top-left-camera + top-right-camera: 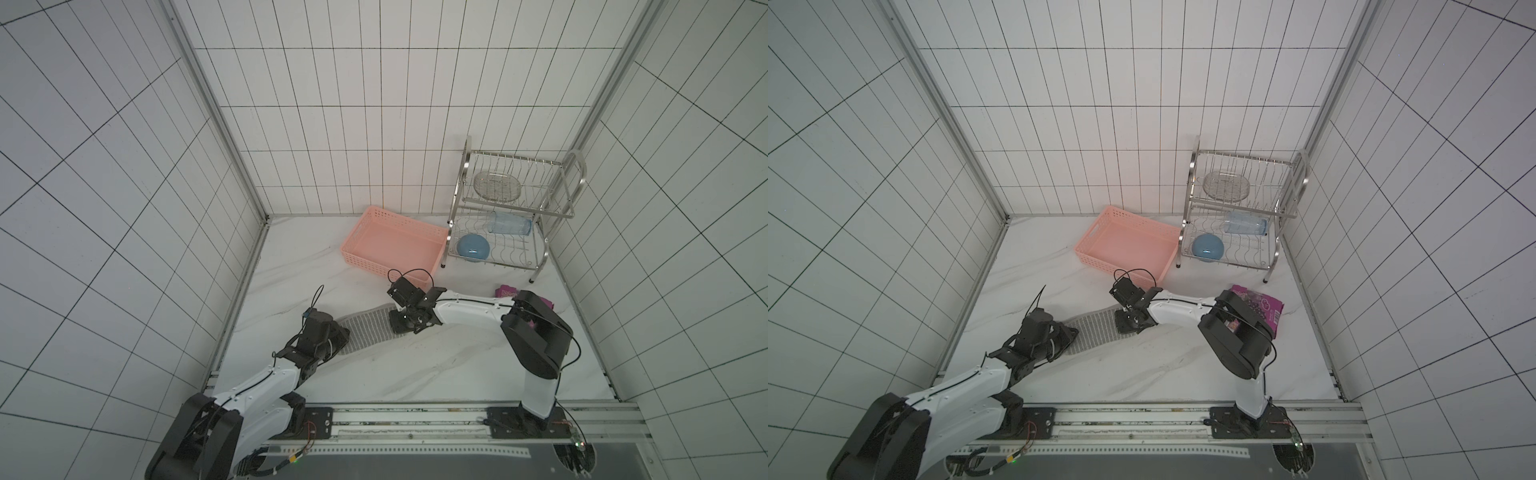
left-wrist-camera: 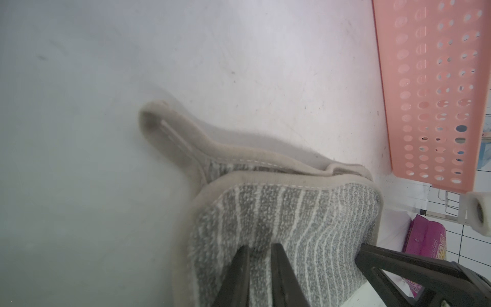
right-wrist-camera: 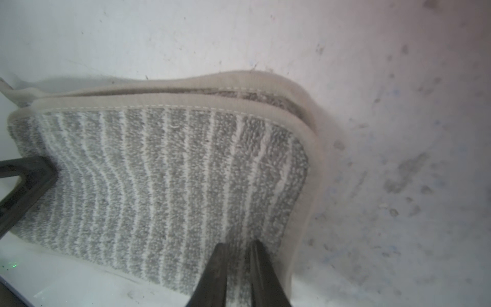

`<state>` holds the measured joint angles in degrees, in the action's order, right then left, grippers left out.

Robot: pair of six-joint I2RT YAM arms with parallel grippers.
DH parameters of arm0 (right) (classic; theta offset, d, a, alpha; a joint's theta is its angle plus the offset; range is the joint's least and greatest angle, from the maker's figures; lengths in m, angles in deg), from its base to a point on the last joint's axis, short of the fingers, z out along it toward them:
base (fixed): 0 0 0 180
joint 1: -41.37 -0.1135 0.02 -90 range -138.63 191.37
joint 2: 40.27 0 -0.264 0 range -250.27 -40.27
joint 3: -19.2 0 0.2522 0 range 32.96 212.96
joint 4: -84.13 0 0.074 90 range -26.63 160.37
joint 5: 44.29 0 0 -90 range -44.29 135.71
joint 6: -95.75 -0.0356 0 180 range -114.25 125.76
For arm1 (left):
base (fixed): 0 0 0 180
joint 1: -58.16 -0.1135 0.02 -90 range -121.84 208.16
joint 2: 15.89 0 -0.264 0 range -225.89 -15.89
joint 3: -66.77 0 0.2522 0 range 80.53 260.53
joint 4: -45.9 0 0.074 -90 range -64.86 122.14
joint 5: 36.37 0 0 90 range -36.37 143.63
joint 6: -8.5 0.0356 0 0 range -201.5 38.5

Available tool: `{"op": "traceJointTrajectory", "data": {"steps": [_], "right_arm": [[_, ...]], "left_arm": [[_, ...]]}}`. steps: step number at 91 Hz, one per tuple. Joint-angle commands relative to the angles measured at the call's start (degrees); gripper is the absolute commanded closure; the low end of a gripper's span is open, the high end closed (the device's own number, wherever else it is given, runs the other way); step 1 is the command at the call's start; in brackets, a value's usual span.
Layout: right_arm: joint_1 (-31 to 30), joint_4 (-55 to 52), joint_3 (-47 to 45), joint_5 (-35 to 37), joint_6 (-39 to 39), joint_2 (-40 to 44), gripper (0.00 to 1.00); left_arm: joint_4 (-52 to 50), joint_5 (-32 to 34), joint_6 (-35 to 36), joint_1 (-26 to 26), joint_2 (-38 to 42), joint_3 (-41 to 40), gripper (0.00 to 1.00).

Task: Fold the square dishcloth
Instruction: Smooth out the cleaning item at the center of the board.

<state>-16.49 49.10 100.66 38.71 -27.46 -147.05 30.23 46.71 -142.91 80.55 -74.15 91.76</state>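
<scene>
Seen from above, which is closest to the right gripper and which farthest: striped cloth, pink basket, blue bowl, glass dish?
1. Cloth: just under the right gripper.
2. Basket: just behind.
3. Bowl: low in the rack.
4. Glass dish: top shelf.

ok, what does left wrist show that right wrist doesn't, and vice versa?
Left wrist only: the pink basket and the purple snack packet. Right wrist only: a heavily stained patch of tabletop. Both: the square dishcloth doubled over, two bound edges stacked, with that arm's own pincer part open over it, left pincer and right pincer.
</scene>
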Motion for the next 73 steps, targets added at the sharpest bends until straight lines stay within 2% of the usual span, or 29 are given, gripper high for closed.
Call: {"op": "traceJointTrajectory", "data": {"steps": [1, 12, 21, 45, 73], "right_arm": [[-1.48, -1.54, 1.2, -1.38, -0.89, 3.53, 0.8], [-2.86, 0.57, 2.1, -4.72, -2.38, 4.89, 0.8], [-3.62, 6.54, 1.27, -9.73, -4.72, 4.63, 0.8], [-5.3, 18.0, 2.0, -21.29, -9.74, -2.77, 0.81], [-5.85, 26.19, 0.97, -27.13, -15.68, -7.47, 0.81]], "left_arm": [[-0.53, -0.11, 0.78, -0.16, 0.42, -0.86, 0.82], [-1.14, 0.28, 0.46, -0.16, 2.33, -1.43, 0.82], [-1.88, 0.57, 0.41, -0.16, 3.71, -1.4, 0.82], [-3.41, 1.29, 1.0, -0.15, 5.18, -1.31, 0.82], [-2.45, 1.63, 0.77, -0.18, 3.61, -1.38, 0.84]]}}
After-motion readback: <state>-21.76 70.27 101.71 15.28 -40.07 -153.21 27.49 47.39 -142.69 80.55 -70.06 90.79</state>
